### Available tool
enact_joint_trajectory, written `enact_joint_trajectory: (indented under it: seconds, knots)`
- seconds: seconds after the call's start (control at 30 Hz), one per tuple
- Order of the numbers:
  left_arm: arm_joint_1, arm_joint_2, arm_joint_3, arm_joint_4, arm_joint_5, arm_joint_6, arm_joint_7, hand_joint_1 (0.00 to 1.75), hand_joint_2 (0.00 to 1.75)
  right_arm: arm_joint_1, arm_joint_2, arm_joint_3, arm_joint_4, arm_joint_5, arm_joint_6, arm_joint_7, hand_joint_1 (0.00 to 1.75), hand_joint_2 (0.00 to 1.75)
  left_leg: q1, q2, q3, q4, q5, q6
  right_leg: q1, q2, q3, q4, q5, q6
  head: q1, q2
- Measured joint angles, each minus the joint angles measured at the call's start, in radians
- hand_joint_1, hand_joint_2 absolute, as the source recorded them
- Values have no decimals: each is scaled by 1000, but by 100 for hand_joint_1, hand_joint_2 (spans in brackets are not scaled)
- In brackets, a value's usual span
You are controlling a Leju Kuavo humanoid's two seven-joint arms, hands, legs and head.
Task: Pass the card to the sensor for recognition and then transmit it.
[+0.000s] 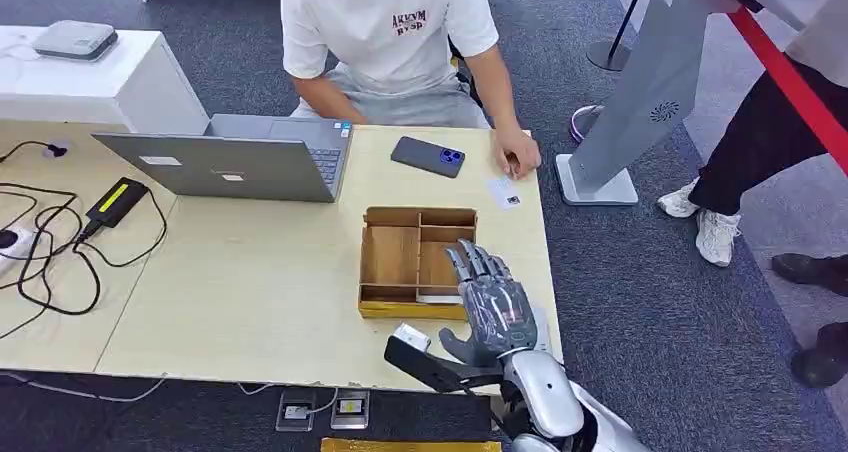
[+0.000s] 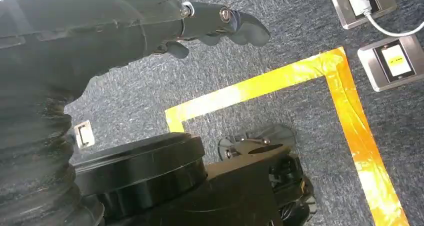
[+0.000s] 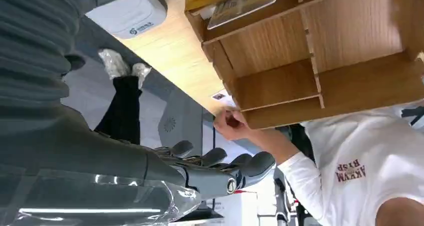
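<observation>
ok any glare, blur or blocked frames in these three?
Head view: even light, sharp, mild wide-angle bend at the edges. Left wrist view: left hand blocks much of the frame, yellow floor tape shiny. Right wrist view: turned upside down, right hand soft, wooden tray sharp.

The right hand (image 1: 495, 307) is dark grey with a glossy, see-through palm shell and metallic segmented fingers (image 1: 470, 262). Behind it, the forearm (image 1: 545, 392) is smooth polished silver. A black bracket (image 1: 430, 364) carrying a small white block juts from the wrist. The left hand (image 2: 220, 26) shows a thick grey thumb with a round silver screw, backed by a grey ribbed cover (image 2: 35, 151).
</observation>
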Motion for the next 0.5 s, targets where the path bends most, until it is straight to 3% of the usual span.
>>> enact_joint_trajectory:
  seconds: [0.5]
  knots:
    - [3,2,0,-11,-32,0,17,0,175,-29,18,39,66,4,44,-13,0,175,0,0,0,0,0,0,0,0,0,0,0,0,0,0]
